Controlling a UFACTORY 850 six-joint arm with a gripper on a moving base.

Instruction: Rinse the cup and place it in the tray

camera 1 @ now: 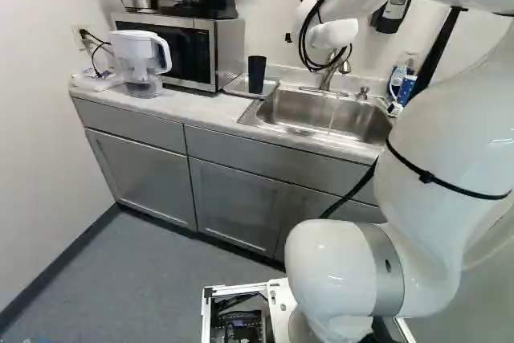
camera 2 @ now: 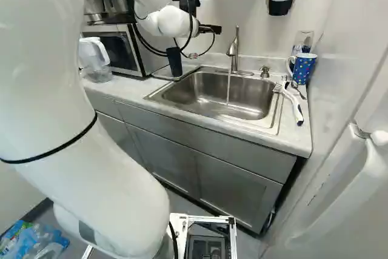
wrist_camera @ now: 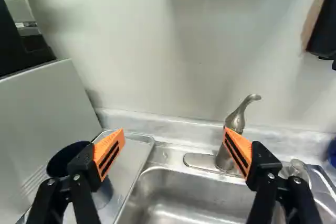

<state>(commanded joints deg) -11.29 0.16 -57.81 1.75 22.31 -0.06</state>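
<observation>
Grey cabinets carry the pale counter and sink.

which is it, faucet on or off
On: in the right base view a thin stream of water falls from the faucet into the sink.

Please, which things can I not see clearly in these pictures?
- Cup, inside: too dark in the wrist view; wetness unclear.
- Cup's side: partly behind the gripper, wrist view.
- Sink, near part: cut off, wrist view.
- Floor bottles: cut off by edge, right base view.
</observation>
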